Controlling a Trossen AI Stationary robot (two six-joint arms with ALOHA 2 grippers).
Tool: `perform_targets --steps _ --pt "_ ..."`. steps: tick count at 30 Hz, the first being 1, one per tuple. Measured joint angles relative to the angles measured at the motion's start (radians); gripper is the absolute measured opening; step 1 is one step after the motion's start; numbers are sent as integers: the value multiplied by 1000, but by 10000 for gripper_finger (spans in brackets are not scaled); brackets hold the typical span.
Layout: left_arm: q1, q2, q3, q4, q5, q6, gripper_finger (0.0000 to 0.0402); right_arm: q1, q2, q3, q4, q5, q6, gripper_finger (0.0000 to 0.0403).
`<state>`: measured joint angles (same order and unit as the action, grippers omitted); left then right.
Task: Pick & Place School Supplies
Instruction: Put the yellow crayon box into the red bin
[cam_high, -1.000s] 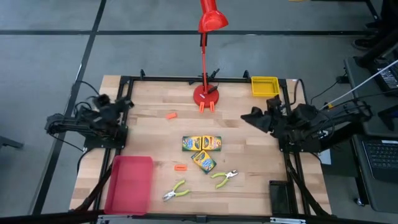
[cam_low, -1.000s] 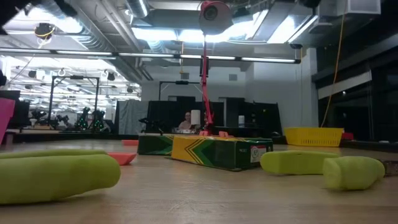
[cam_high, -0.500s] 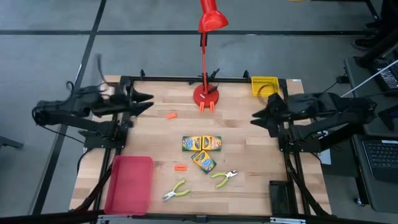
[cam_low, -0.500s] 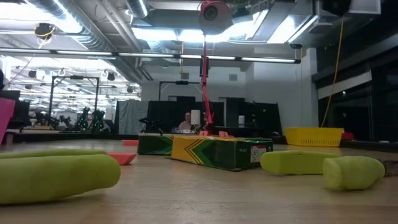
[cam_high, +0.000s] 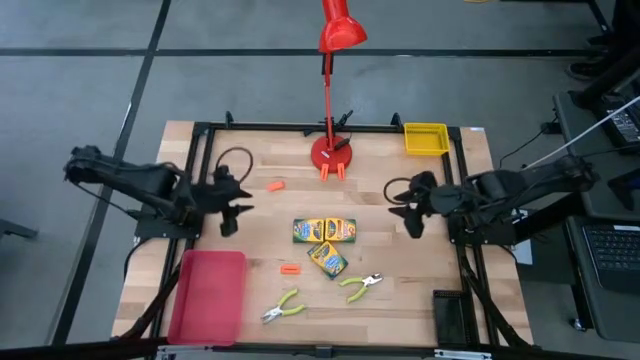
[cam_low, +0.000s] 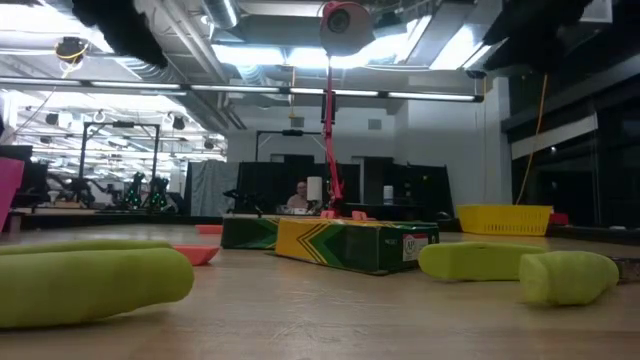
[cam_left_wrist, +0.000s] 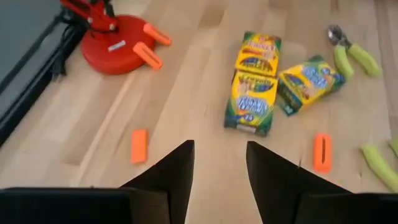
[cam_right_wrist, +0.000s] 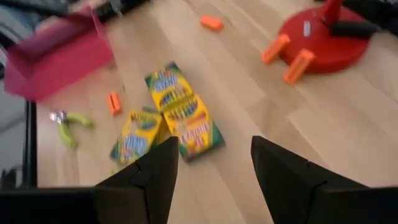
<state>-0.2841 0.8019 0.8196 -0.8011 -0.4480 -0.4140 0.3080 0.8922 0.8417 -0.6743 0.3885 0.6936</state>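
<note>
Three flat yellow-and-green cardboard crayon boxes (cam_high: 324, 231) (cam_high: 327, 259) are lying touching each other at the middle of the pale wooden bench (cam_high: 400, 280). None is being held. The left claw (cam_high: 232, 196) is hovering on one side of them with its fingers apart and empty, and the right claw (cam_high: 411, 207) is hovering on the other side, about half open and also empty.

Because the boxes are touching at an angle, a claw closing on one is likely to nudge or drag the others. Both arms are aiming at the same small cluster, so they are risking a collision if they descend together.

Nearer the bench's front edge, two small plier-like tools with yellow-green handles (cam_high: 284, 308) (cam_high: 362, 286) are lying flat, so fingers are liable to slip off their low, rounded handles. The tiny orange pieces (cam_high: 290, 269) (cam_high: 275, 185) are thin enough to skid away from a closing claw. The tall red metal desk lamp (cam_high: 331, 150) is standing just beyond the boxes, where a careless reach could knock it. The flat red rectangular tray (cam_high: 210, 296) is sitting near the left arm.
</note>
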Motion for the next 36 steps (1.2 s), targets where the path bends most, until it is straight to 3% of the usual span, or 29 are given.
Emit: perform_targets --steps 4,7,14,17,21,28,32,36 --pt "-94 -7 -130 179 -171 -48 143 25 0 -140 165 11 70 208" --pt "-133 -1 -237 269 -243 -122 143 51 0 -229 204 9 148 208" --pt "-148 49 -515 530 -263 -386 143 80 44 -374 372 13 310 208" --pt "-145 85 -582 688 -269 -427 143 80 103 -381 424 20 321 208" --pt "-126 162 -593 765 -238 -394 139 79 197 -381 486 18 288 208" --pt "-72 336 -504 799 -39 -186 118 78 329 -381 488 -39 282 208" --pt "-54 437 -425 799 -21 -65 107 67 353 -381 495 -39 241 208" --pt "-41 527 -390 813 -38 -52 100 56 383 -381 550 -38 153 208"
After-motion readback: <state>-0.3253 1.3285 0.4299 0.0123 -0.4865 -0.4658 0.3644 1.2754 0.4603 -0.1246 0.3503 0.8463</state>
